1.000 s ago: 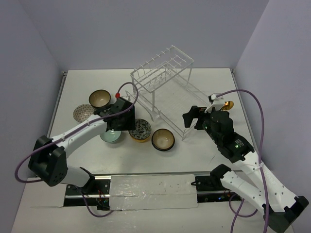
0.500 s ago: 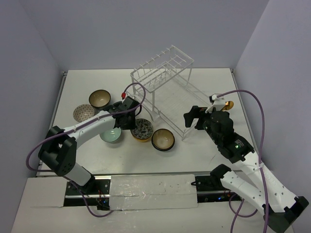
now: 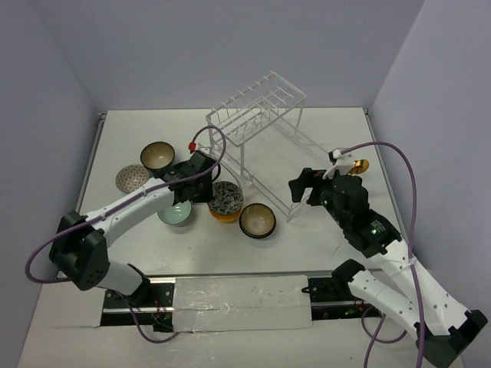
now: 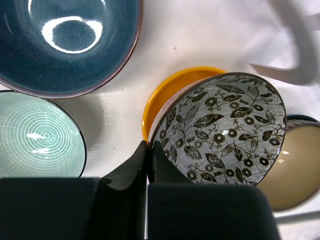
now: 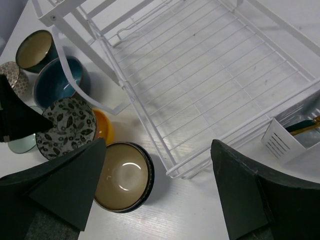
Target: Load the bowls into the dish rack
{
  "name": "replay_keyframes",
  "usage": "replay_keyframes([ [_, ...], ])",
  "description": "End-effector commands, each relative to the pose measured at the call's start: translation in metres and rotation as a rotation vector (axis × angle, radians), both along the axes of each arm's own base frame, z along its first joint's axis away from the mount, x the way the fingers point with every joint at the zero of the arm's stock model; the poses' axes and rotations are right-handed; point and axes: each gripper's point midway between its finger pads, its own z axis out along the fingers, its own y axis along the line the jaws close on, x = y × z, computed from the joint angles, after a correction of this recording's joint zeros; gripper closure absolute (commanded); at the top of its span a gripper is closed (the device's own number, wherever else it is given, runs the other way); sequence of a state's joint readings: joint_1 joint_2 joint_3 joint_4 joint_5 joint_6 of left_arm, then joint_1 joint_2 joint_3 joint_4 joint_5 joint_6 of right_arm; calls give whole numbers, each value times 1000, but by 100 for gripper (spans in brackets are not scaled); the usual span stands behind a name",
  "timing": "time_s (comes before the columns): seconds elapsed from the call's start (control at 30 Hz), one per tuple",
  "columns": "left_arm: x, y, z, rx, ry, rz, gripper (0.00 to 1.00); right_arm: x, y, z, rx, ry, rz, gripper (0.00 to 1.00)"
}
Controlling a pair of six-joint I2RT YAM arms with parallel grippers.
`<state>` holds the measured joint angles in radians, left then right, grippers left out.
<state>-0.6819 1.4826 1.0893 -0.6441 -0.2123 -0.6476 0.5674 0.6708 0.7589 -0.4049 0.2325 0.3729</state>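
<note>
Left end effector (image 4: 148, 156) clamped on rim of tilted white, leaf-patterned ceramic bowl (image 4: 220, 130); right end effector (image 3: 300, 184) spread apart beside white wire dish rack (image 3: 257, 115).

Table (image 3: 322, 130): white, walled on three sides.
Far middle: dish rack (image 3: 270, 161) stands on it.
Left: brown bowl (image 3: 156, 156), speckled bowl (image 3: 130, 179), pale green bowl (image 3: 175, 215), dark blue bowl (image 5: 59, 80) — clustered.
Near middle: cream-lined bowl (image 3: 257, 221) near the rack's corner — patterned bowl (image 3: 225, 199) beside it, tilted.

Bowls (image 4: 70, 40) glossy glzd ceramic; rack (image 3: 257, 103) wht wire.
</note>
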Motion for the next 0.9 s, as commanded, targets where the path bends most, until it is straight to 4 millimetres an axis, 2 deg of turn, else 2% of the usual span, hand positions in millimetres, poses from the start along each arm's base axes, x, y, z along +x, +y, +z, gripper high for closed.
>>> replay_keyframes([
  [0.0, 9, -14, 57, -115, -167, -28, 100, -1, 16, 11, 20, -27, 78, 8],
  [0.03, 9, -14, 63, -123, -189, -38, 100, -2, 19, 10, 12, -19, 94, 8],
  [0.13, 6, -15, 100, -174, -299, -68, 100, -1, 33, 15, -12, 9, 132, 14],
  [0.2, 4, -15, 111, -184, -341, -79, 100, -3, 43, 18, -13, 15, 151, 16],
  [0.23, 1, -14, 120, -193, -367, -92, 100, -5, 56, 23, -10, 15, 185, 18],
  [0.37, -3, -16, 142, -203, -432, -121, 100, -6, 83, 35, 16, 28, 218, 20],
  [0.63, -7, -15, 155, -178, -468, -117, 100, 3, 135, 56, 15, 46, 259, 30],
  [0.8, -8, -15, 164, -186, -488, -118, 100, 9, 154, 54, -41, 65, 265, 34],
  [0.87, -8, -15, 166, -187, -494, -120, 100, 14, 159, 45, -63, 82, 259, 35],
])
